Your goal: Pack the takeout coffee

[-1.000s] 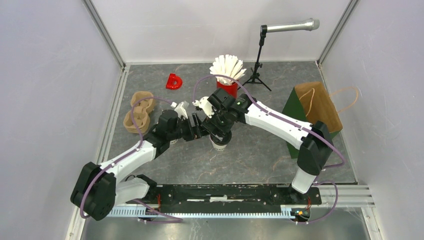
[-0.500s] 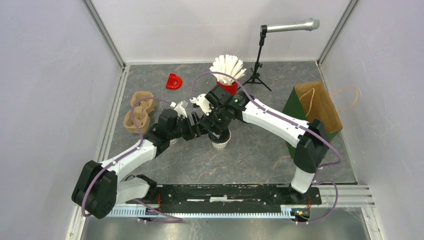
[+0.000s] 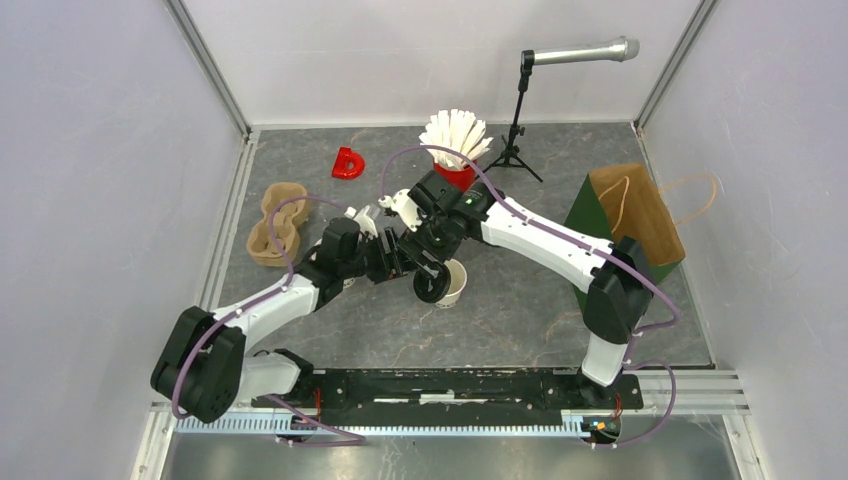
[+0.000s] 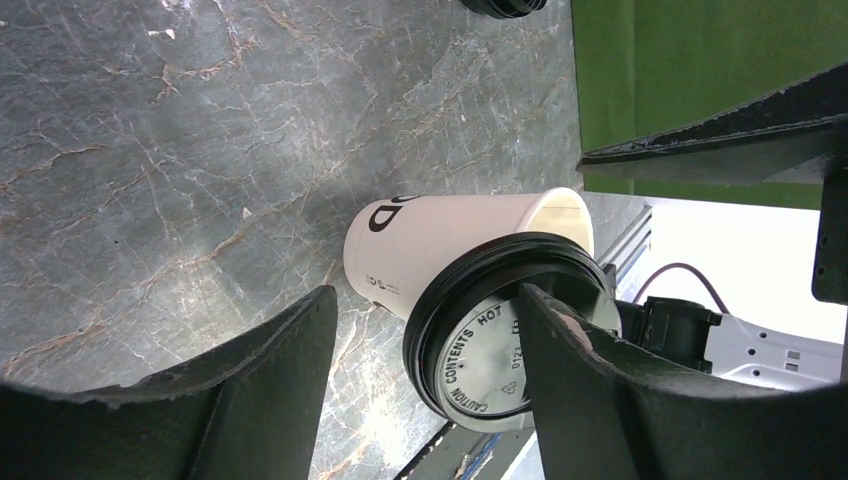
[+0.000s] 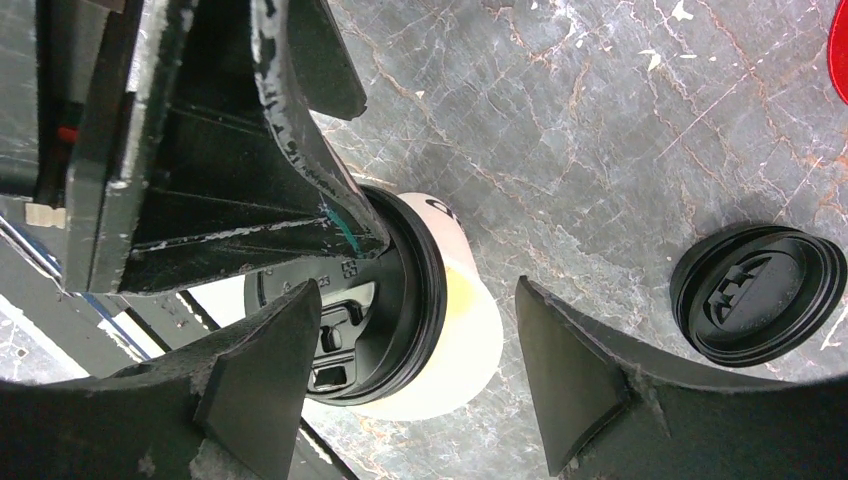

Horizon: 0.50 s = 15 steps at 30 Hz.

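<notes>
One white paper cup (image 3: 456,281) stands uncovered at mid-table, its cream inside showing. Its black lid (image 3: 430,288) is off the rim and leans on edge against the cup's left side. In the left wrist view the lid (image 4: 475,350) shows its printed top beside the cup (image 4: 440,235); my left gripper (image 4: 425,300) is open, with one finger against the lid. My right gripper (image 5: 418,290) hangs open above the cup (image 5: 470,350) and lid (image 5: 390,300). A second black lid (image 5: 755,295) lies flat on the table nearby. I cannot see the second cup.
The brown pulp carrier (image 3: 277,225) sits at the left. A red cup of white sticks (image 3: 455,150) and a microphone stand (image 3: 517,120) stand behind the arms, with a red D-shaped piece (image 3: 347,163) near them. A green and brown paper bag (image 3: 625,225) stands at the right.
The right gripper has hardly moved. The lid has come off the rim and tipped onto its edge at the cup's left, baring the cream inside.
</notes>
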Tool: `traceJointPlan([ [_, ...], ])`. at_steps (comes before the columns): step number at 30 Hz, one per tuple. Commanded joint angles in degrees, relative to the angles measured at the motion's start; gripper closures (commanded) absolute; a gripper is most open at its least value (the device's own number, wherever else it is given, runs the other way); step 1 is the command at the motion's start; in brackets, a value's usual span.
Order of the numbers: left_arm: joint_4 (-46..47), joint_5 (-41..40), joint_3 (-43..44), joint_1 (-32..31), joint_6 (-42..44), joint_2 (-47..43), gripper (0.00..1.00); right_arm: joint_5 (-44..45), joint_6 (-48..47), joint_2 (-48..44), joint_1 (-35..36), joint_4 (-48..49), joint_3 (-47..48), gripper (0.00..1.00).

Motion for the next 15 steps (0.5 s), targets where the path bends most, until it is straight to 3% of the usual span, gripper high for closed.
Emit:
traceJointPlan([
  [1, 3.11, 2.28, 1.07, 0.24, 0.86, 0.70, 0.29, 0.74, 0.59, -0.77, 0.17, 0.04, 2.33, 0.23],
  [15, 6.86, 5.85, -0.06, 0.28, -3.32, -2.63, 0.35, 5.58, 2.07, -4.60, 0.20, 3.37, -4.54, 0.39],
])
